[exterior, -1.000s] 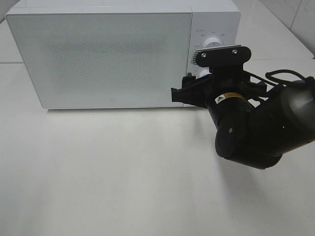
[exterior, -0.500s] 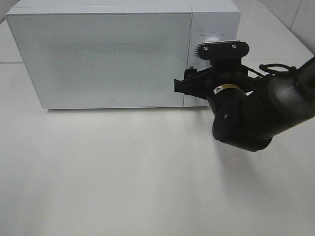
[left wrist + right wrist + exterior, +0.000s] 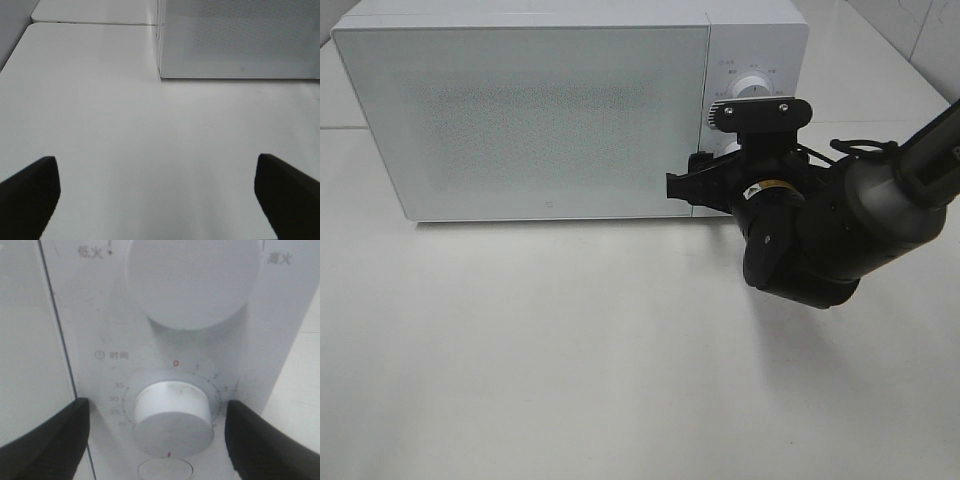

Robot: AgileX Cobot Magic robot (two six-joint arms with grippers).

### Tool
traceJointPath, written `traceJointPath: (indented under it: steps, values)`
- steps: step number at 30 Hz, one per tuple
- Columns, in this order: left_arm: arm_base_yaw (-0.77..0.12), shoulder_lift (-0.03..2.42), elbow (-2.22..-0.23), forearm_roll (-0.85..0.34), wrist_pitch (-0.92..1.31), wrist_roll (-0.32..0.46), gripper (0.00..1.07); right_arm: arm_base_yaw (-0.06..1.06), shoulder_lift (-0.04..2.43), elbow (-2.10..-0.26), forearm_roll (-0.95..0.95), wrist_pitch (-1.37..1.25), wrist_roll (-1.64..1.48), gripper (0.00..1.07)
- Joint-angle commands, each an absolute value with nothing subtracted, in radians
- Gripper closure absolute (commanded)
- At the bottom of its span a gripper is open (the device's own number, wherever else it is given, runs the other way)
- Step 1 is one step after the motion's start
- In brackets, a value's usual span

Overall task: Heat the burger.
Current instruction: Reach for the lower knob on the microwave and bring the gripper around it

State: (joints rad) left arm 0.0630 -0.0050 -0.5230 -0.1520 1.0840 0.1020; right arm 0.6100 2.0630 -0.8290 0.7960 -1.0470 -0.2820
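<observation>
Before timer knob (image 3: 172,420), right hand (image 3: 157,409) wide.

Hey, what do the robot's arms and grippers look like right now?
The right arm is bulky, rounded and black, with a small yellow label, a flat screwed bracket and looping black cables. The left gripper and right gripper have plain black wedge-shaped fingers.
</observation>
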Motion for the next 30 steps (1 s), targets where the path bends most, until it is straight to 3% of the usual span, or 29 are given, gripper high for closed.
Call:
traceJointPath:
  steps: [1, 6, 10, 11, 13, 14, 15, 17, 30]
  values:
    - [0.059, -0.022, -0.520, -0.152, 1.076, 0.095, 0.09, 0.598, 2.047, -0.858, 0.818, -1.105, -0.295, 0.37]
    - [0.059, -0.022, -0.520, -0.152, 1.076, 0.095, 0.09, 0.598, 2.036, -0.858, 0.825, -1.117, -0.322, 0.38]
    - [0.059, -0.022, -0.520, -0.152, 1.076, 0.095, 0.09, 0.598, 2.036, -0.858, 0.828, -1.118, -0.324, 0.49]
    - [0.059, -0.022, -0.520, -0.152, 1.076, 0.095, 0.09, 0.598, 2.036, -0.858, 0.828, -1.120, -0.324, 0.61]
    - [0.059, -0.022, -0.520, -0.152, 1.076, 0.095, 0.09, 0.598, 2.036, -0.858, 0.828, -1.121, -0.324, 0.67]
    - [0.059, -0.022, -0.520, -0.152, 1.076, 0.095, 0.09, 0.598, 2.036, -0.858, 0.828, -1.129, -0.324, 0.82]
    - [0.059, -0.022, -0.520, -0.152, 1.076, 0.095, 0.09, 0.598, 2.036, -0.858, 0.828, -1.129, -0.324, 0.82]
    - [0.059, -0.022, -0.520, -0.152, 1.076, 0.095, 0.09, 0.598, 2.036, -0.858, 0.827, -1.134, -0.324, 1.04]
    - [0.059, -0.022, -0.520, -0.152, 1.076, 0.095, 0.09, 0.598, 2.037, -0.858, 0.768, -1.239, -0.204, 1.07]
